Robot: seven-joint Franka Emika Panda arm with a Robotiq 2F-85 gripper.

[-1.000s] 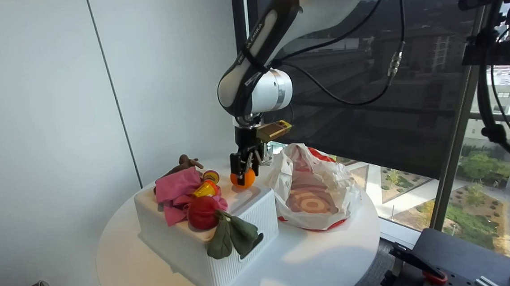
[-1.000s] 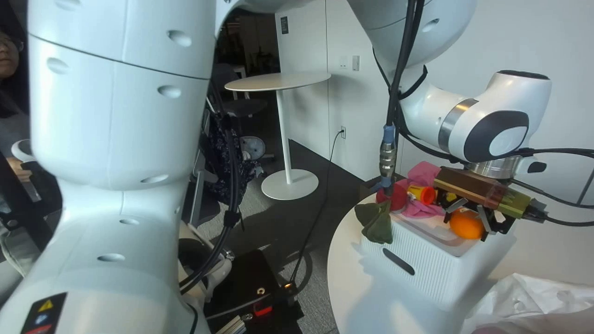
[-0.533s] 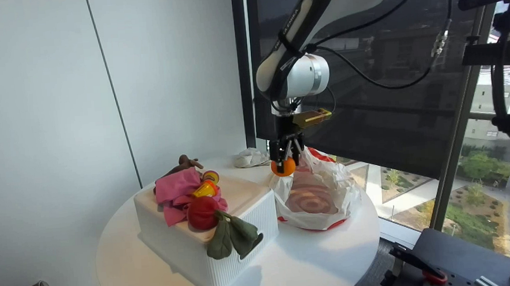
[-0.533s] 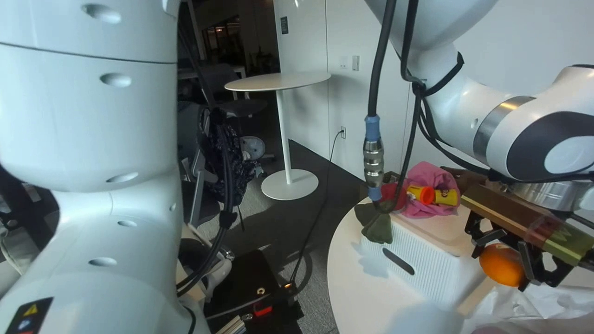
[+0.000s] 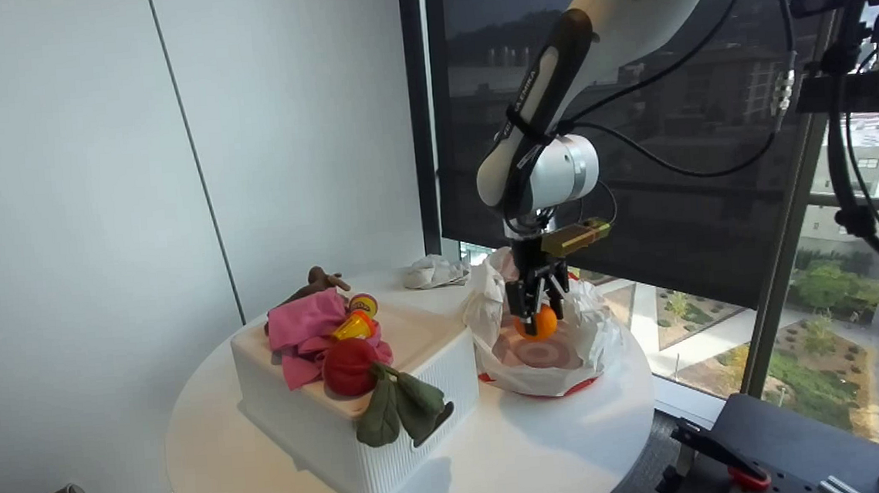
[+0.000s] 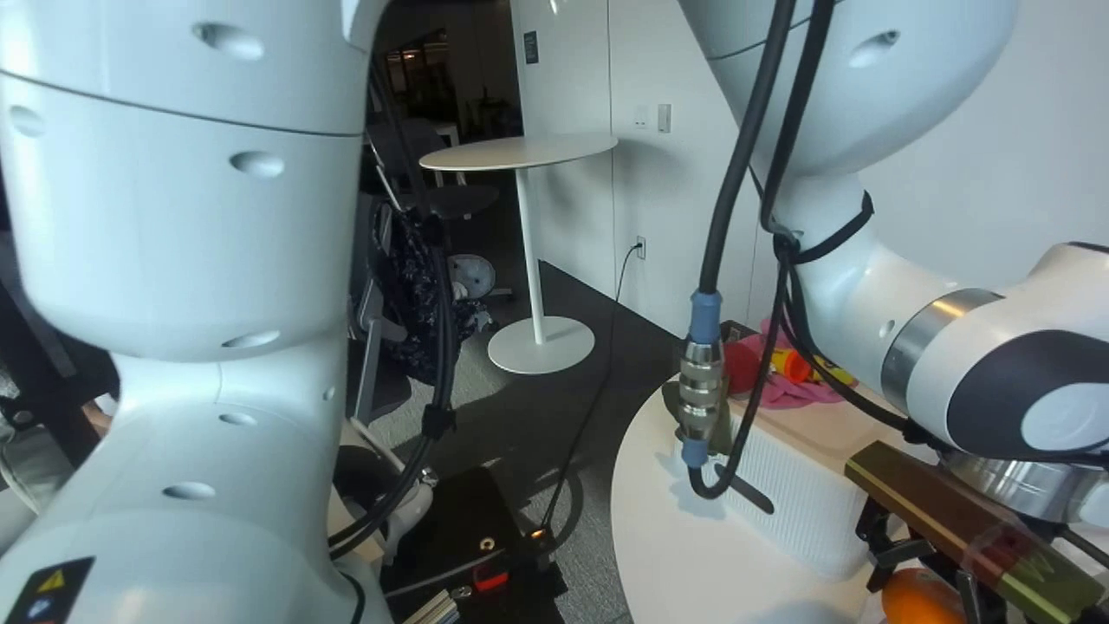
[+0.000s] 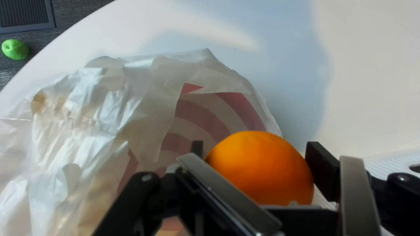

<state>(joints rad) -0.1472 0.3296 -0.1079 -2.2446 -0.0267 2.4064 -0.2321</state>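
Orange and rounded, the ball (image 7: 262,167) is gripped between the jaws, which stand well apart because of its width and press on opposite flanks. That hold across the middle probably suits a round thing, leaving its underside free. In an exterior view the ball shows against the mouth of a white plastic bag (image 5: 607,335); whether it hangs below the rim cannot be told. The bag's crumpled walls appear to keep that mouth open through their own stiffness.

Just beside the bag stands a ribbed white box (image 5: 297,419), its flat top acting as a raised shelf. Pink cloth (image 5: 307,318) is bunched there, perhaps stopping two yellow tubs (image 5: 354,327) from rolling. A red soft toy (image 5: 350,367) rests against the cloth, its green leaves (image 5: 378,413) drooping over the box's edge.

For movement, the nearest edges are the bag's folds, soft and likely to snag a jaw. In the wrist view the box's wall shows beyond one jaw, so leeway seems smaller on that side. The bag lies near the curved edge of the round table (image 5: 215,463), with a dark blind (image 5: 638,217) behind. Most room seems to lie straight above.
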